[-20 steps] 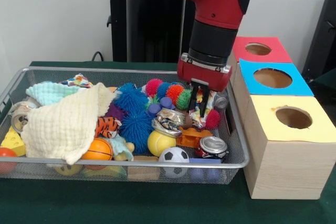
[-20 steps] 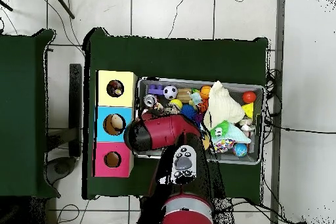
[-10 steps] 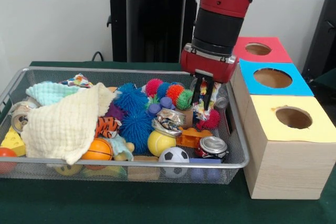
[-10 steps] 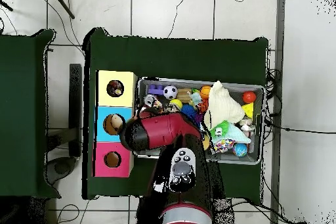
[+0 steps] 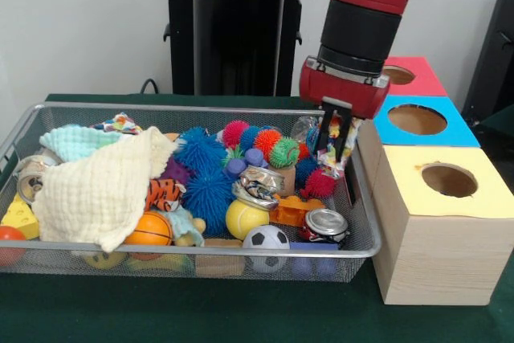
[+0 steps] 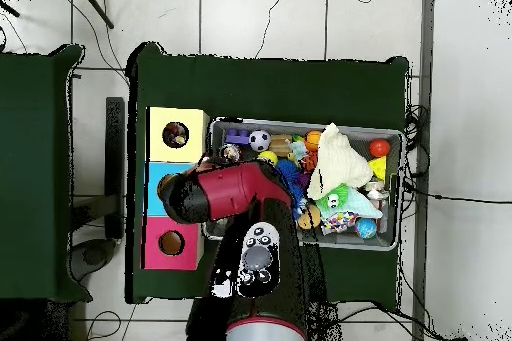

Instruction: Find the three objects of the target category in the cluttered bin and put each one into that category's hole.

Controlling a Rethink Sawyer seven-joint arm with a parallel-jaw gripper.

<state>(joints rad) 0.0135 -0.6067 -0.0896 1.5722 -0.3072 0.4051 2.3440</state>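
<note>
The arm has lifted and swung toward the blue hole, fingers clamped on a crinkly colourful wrapper, clearing the wire bin.
</note>
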